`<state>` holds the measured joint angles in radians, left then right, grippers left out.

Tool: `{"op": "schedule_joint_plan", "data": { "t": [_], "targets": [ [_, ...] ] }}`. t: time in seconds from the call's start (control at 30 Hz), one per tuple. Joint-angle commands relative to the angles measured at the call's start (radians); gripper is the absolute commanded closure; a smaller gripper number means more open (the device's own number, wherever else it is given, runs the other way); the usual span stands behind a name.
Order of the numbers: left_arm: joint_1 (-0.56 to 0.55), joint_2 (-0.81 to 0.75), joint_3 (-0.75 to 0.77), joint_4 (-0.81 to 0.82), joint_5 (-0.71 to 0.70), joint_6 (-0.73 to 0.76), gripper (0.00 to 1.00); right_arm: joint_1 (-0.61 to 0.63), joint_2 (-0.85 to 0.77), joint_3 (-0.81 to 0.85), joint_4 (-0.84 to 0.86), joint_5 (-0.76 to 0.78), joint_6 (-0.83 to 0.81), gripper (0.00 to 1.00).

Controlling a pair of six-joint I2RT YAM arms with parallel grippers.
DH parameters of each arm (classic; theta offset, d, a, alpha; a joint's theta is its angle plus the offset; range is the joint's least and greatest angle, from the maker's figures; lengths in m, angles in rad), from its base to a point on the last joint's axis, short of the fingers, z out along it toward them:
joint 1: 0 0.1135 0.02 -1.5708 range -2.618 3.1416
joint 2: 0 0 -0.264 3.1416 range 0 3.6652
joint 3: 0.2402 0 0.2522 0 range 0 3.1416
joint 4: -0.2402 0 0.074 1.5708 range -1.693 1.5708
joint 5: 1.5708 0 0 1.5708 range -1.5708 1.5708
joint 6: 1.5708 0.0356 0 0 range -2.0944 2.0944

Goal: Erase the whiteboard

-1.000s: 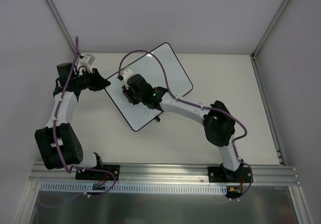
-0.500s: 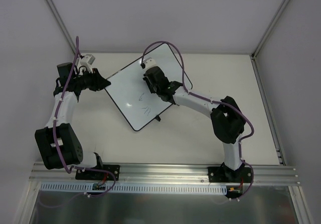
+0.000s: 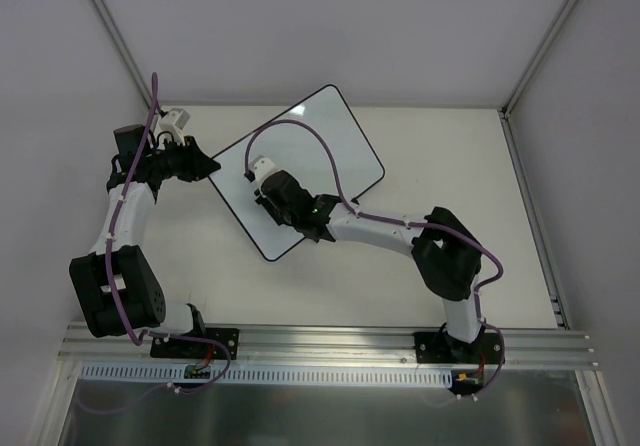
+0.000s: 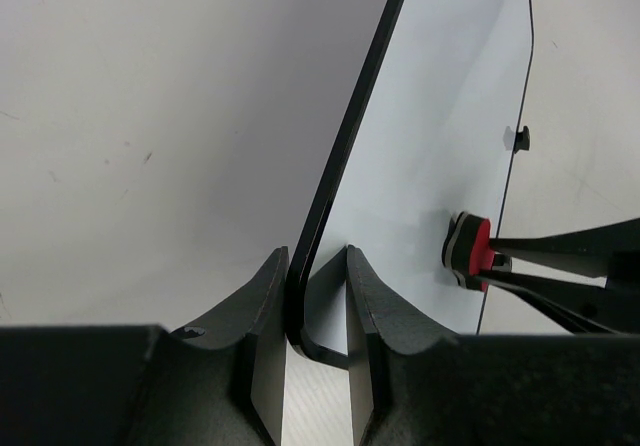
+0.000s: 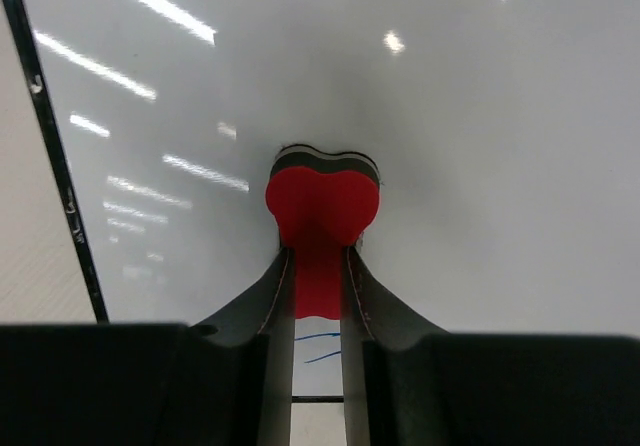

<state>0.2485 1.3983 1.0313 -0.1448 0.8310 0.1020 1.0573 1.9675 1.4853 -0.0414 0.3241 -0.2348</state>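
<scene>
The whiteboard (image 3: 322,144) lies tilted on the table, white with a thin black rim. My left gripper (image 3: 207,166) is shut on the board's left corner (image 4: 318,266). My right gripper (image 3: 268,188) is shut on the red eraser (image 5: 322,208) and presses it on the board's left half. The eraser also shows in the left wrist view (image 4: 468,251). Two short blue strokes (image 5: 318,347) remain between my right fingers, near the board's edge. A small black clip (image 4: 521,138) sits on the near long edge.
The white table (image 3: 450,156) runs to the back and side walls. A metal rail (image 3: 330,344) crosses the near edge by the arm bases. The right arm's purple cable (image 3: 320,146) loops over the board.
My right gripper swept with the eraser to the board's upper middle, then back down and left. The scribbles in the board's middle are gone. The left gripper held still.
</scene>
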Motion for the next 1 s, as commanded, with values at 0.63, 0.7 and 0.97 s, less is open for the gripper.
{"op": "schedule_joint_plan", "data": {
  "t": [0.63,0.7,0.97],
  "targets": [
    [-0.045,-0.013,-0.017,-0.002,-0.026,0.085,1.00,-0.158,-0.042,-0.269,0.004,-0.014,0.107,1.00],
    [-0.046,-0.010,-0.016,-0.002,-0.024,0.082,1.00,-0.139,-0.038,-0.284,0.011,-0.029,0.107,1.00],
    [-0.045,-0.009,-0.017,-0.002,-0.027,0.079,1.00,-0.004,0.011,-0.275,0.035,-0.141,0.112,1.00]
  ]
}}
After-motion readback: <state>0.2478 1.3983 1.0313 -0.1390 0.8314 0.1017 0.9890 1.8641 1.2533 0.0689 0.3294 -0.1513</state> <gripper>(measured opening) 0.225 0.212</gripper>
